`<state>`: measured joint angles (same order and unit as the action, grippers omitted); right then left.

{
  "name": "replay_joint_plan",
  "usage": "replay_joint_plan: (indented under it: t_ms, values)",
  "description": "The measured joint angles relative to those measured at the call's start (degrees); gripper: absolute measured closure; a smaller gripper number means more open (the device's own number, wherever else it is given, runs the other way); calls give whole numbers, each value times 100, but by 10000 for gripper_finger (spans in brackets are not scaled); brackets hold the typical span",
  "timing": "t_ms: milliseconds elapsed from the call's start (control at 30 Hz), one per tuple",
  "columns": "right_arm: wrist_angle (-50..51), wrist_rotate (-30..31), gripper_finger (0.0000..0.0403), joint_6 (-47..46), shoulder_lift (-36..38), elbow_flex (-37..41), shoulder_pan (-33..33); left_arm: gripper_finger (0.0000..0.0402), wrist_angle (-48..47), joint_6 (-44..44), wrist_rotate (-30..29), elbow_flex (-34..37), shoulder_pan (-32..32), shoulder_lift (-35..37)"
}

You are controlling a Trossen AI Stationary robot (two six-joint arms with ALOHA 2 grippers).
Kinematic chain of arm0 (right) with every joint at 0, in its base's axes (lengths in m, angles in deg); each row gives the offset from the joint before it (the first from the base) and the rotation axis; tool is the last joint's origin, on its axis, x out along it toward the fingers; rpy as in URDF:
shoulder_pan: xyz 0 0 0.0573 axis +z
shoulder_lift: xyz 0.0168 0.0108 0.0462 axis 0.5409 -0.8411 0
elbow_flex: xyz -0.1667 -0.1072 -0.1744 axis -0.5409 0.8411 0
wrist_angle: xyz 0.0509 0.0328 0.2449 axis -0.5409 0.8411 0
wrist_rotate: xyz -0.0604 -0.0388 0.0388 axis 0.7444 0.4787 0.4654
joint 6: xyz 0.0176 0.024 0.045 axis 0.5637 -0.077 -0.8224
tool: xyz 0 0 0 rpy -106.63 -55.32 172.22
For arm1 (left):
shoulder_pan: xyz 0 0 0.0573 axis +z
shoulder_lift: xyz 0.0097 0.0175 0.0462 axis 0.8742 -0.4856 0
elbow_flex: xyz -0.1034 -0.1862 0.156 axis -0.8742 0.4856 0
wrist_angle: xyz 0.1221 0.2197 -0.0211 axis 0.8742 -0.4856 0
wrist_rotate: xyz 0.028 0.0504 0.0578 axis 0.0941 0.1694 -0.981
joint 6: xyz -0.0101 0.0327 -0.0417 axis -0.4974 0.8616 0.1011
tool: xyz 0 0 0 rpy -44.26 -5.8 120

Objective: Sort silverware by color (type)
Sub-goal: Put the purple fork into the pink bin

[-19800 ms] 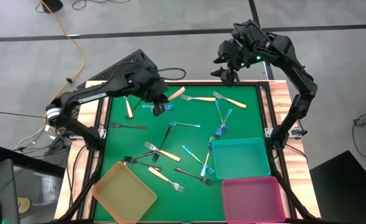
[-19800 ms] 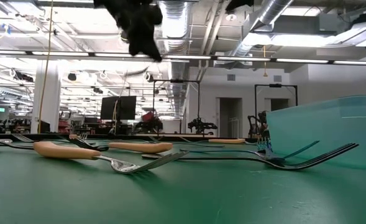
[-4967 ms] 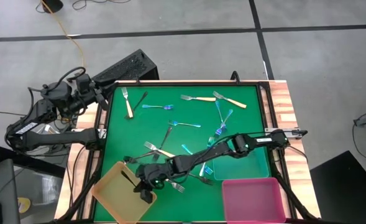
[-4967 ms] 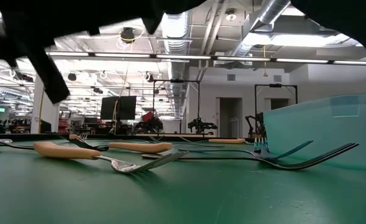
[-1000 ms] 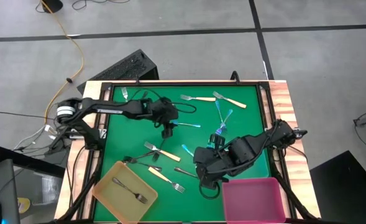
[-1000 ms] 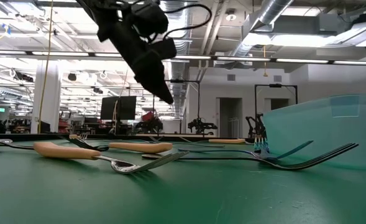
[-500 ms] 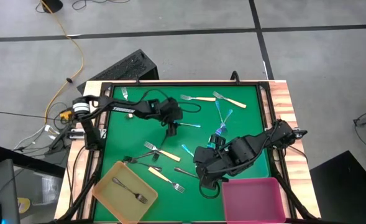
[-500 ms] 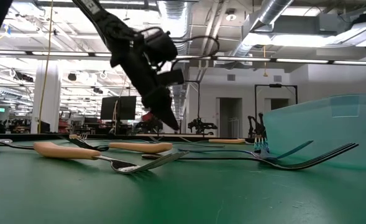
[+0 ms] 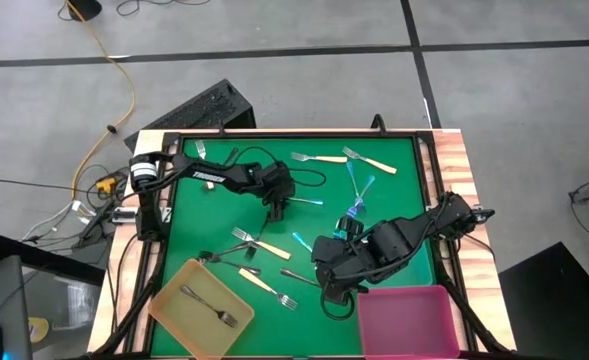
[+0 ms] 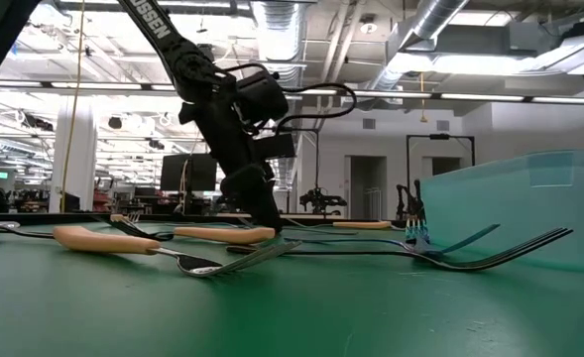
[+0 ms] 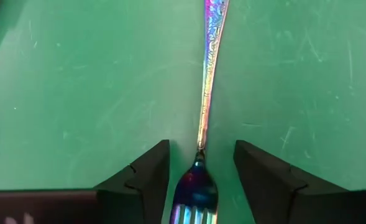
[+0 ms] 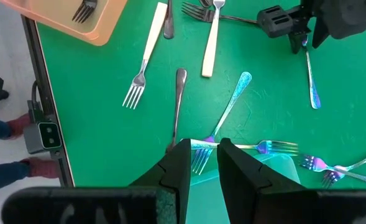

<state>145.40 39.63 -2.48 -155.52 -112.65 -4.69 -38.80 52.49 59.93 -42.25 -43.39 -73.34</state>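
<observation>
Several forks lie scattered on the green mat point(image 9: 204, 215): iridescent blue-purple ones, cream-handled ones and dark-grey ones. My left gripper point(image 11: 201, 149) is down at the mat near the middle point(image 9: 274, 209), open. Its fingers stand on either side of an iridescent fork point(image 11: 209, 74), where the neck meets the head, without touching it. That fork point(image 9: 300, 201) lies flat on the mat. My right gripper point(image 12: 202, 146) hangs high over the mat's near right part point(image 9: 328, 292), narrowly open and with nothing in it. A dark-grey fork point(image 9: 206, 303) lies in the yellow tray point(image 9: 174, 318).
The pink tray point(image 9: 404, 318) stands at the near right corner, and the teal tray point(image 10: 529, 198) is mostly hidden under my right arm. Cream-handled forks point(image 9: 258, 244) and a dark-grey fork point(image 12: 178, 102) lie between the two grippers. A black frame rims the mat.
My left gripper has come down from well above the mat to its surface, drifting slightly toward the table's right edge, and now straddles the iridescent fork. A dark-grey fork has moved from the mat into the yellow tray.
</observation>
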Motion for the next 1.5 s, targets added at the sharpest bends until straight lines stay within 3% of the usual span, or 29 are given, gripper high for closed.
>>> replay_joint_plan:
  t_ms: [233,300,500,633,767,1000,1267,1433,1500]
  values:
    - [1,2,301,-87,0,0,3,373,-144,-246,32,1,30,-73]
    - [-1,2,301,-92,-1,0,19,392,-148,-405,50,1,43,-85]
    - [1,64,301,-172,-2,0,71,399,-162,-958,-42,7,33,-19]
    - [-5,660,301,-279,-4,-2,191,400,-62,-1429,-188,39,41,174]
    - [-9,767,301,-281,-4,-2,245,401,-32,-1746,-323,61,102,563]
    - [-243,1072,301,-105,-4,-3,222,401,-240,-2022,-227,48,162,1931]
    - [-34,1433,301,236,74,-4,48,401,-890,-2171,-891,33,112,3874]
    - [-17,1623,301,957,296,23,-109,401,-944,-2476,-1004,33,114,4665]
    - [-40,1633,301,1174,565,388,-198,401,-928,-2617,-1062,33,109,4860]
